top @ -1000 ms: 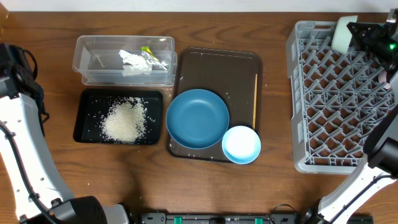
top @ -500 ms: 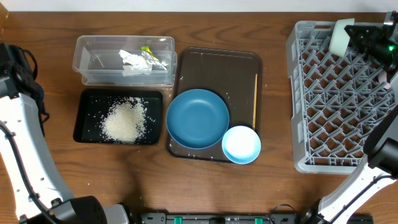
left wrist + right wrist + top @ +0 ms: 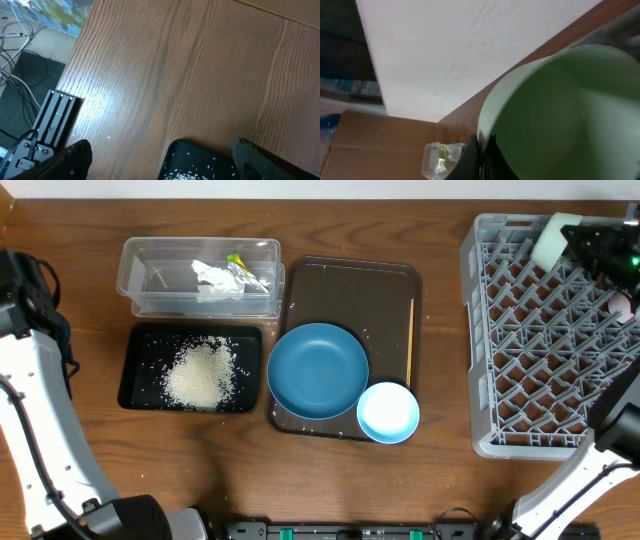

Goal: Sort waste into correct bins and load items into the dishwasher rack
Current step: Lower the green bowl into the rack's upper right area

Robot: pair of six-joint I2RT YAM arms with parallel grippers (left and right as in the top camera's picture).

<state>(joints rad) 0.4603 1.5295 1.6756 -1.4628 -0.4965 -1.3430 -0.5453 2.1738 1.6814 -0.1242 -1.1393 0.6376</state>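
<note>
On the left, the tub [image 3: 200, 277] sits far back, with crumpled paper [image 3: 215, 277] and wrappers [image 3: 238, 262] in it. Just nearer lies the shallow tray [image 3: 140, 390], holding rice [image 3: 200, 372]. To their right, the serving tray [image 3: 350, 285] carries a plate [image 3: 318, 370] at its near left and a chopstick [image 3: 410, 340] along its right edge. A bowl [image 3: 388, 412] overlaps its near right corner. The dishwasher rack [image 3: 530, 350] stands at the right, with a second bowl [image 3: 552, 238] at its far edge.

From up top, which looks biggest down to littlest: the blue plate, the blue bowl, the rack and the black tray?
1. Rack
2. Black tray
3. Blue plate
4. Blue bowl
</note>
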